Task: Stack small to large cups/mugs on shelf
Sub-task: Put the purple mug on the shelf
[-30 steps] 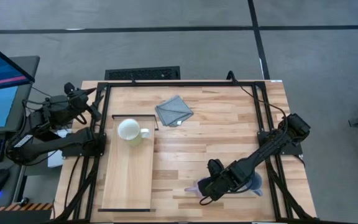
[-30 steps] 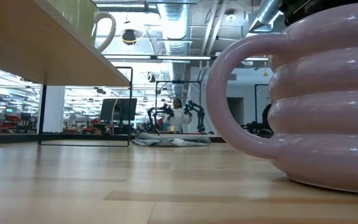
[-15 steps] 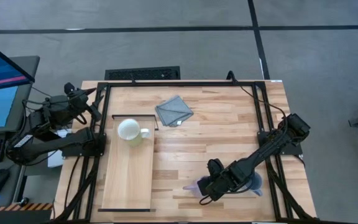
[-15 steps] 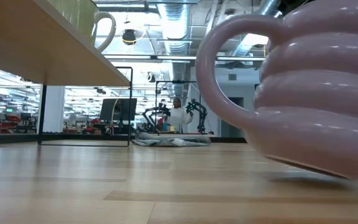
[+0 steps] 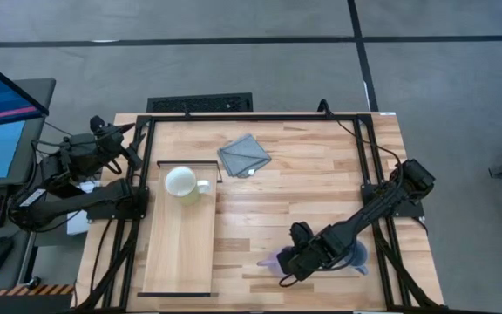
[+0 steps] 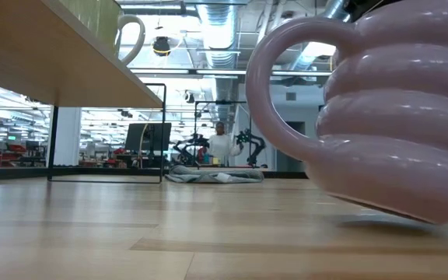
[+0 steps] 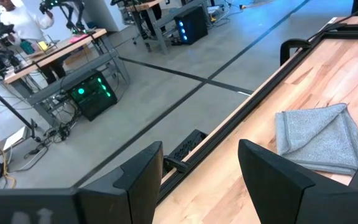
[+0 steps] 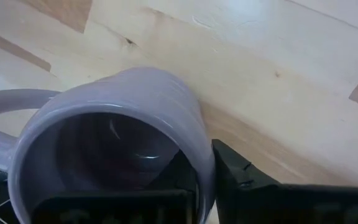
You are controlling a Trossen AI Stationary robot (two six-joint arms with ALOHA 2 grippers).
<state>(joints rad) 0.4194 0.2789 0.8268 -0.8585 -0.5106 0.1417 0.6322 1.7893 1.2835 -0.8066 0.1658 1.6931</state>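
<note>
1. Purple mug point(image 6: 395, 117): since a second ago it has come off the tabletop point(image 5: 303, 201) and is now tilting, one edge raised.
2. Right gripper point(image 5: 296, 262): pinching the purple mug's rim, one finger inside, one outside, well apart from the shelf point(image 5: 177, 253).
3. Cream-white mug point(image 5: 181, 184): sitting on the shelf's far end.
4. Grey cloth point(image 5: 244, 154): lying just beyond the shelf.
5. Left gripper point(image 7: 197, 177): waiting beside the shelf, fingers half open.
</note>
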